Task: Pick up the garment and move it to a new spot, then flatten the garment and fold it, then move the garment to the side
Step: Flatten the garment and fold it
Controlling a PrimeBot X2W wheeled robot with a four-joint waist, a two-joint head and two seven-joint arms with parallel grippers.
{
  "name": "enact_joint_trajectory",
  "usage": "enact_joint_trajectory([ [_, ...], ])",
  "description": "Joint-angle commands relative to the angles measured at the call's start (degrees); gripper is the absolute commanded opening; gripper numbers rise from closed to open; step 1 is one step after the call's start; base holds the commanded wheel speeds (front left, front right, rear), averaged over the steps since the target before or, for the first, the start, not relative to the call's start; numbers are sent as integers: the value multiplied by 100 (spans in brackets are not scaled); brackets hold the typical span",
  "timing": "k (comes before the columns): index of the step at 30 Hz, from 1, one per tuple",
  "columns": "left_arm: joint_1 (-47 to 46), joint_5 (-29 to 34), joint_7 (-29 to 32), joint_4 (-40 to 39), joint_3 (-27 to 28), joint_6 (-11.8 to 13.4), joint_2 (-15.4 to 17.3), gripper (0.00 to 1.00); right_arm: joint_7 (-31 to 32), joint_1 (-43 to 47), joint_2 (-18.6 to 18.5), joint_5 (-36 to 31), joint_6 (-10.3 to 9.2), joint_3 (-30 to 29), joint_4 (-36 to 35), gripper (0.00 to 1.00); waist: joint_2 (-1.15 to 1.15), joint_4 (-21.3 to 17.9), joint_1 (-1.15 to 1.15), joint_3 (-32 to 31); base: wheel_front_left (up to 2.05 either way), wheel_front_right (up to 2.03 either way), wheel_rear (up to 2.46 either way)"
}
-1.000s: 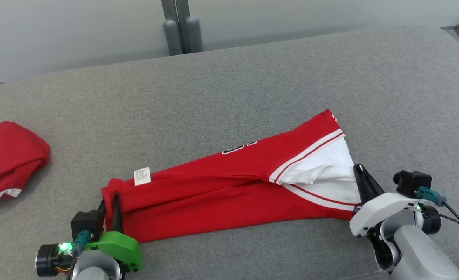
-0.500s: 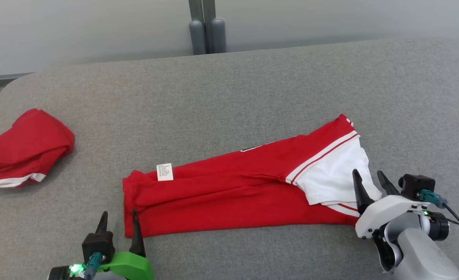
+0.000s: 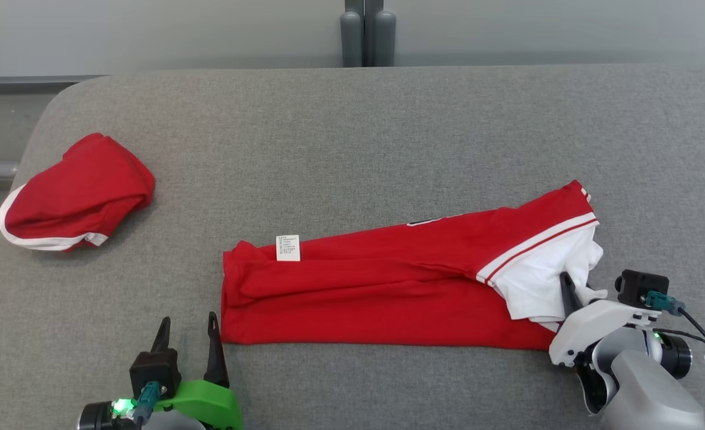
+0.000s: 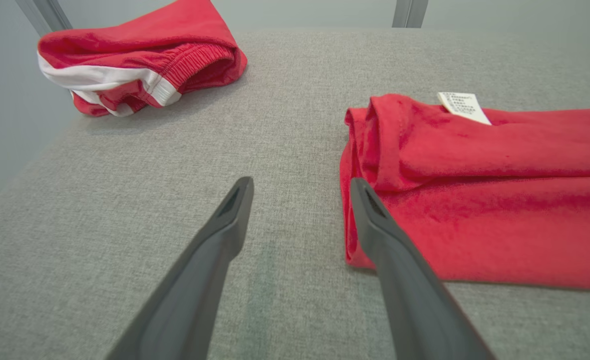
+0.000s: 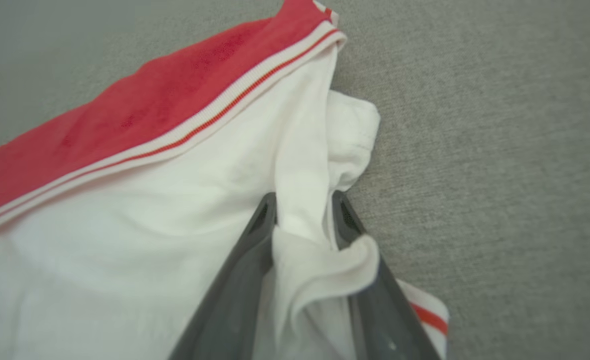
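Right wrist view: white fold of garment (image 5: 150, 210) inside right pincer (image 5: 302, 201)

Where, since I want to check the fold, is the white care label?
Head view: the care label lies on the red garment, at its upper left edge, beyond the left gripper.

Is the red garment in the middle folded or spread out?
Folded. The red garment lies as a narrow strip, layers doubled lengthwise; stacked edges show at its left end, care label on top.
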Motion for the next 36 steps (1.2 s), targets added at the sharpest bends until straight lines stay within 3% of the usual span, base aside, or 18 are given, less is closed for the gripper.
enact_joint_trajectory([
  [1, -80, -7, -1, -2, -5, 19, 17, 100, 73, 86, 100, 109, 3, 108, 191, 0, 0, 24, 0, 34, 0, 0, 0],
  [6, -121, -32, -1, 31, -54, 27, 17, 100, 62, -48, -142, 294, -10, 80, 263, 0, 0, -29, 0, 52, 0, 0, 0],
  [10, -160, -100, -1, 76, -75, -9, 15, 100, 25, -112, -390, 266, -20, -296, -116, 0, 0, -127, 0, 56, 0, 0, 0],
  [17, -195, -135, -1, 140, -177, -2, 18, 100, 13, 28, -310, -32, -2, -473, -1085, 0, 0, -250, 0, 18, 0, 0, 0],
  [21, -159, -136, -1, 160, -233, 6, 18, 100, 13, 208, -150, -21, 0, -4, -1803, 0, 0, -269, 0, -37, 0, 0, 0],
  [26, -131, -161, -1, 202, -302, -12, 18, 100, 13, 373, -36, 239, 1, 1040, -2500, 0, 0, -181, 0, -132, 0, 0, 0],
  [36, -208, -172, -1, 250, -737, -101, 17, 100, 205, 139, 121, 969, 1, 2615, -2813, 0, 0, 459, 0, -236, 0, 0, 0],
])
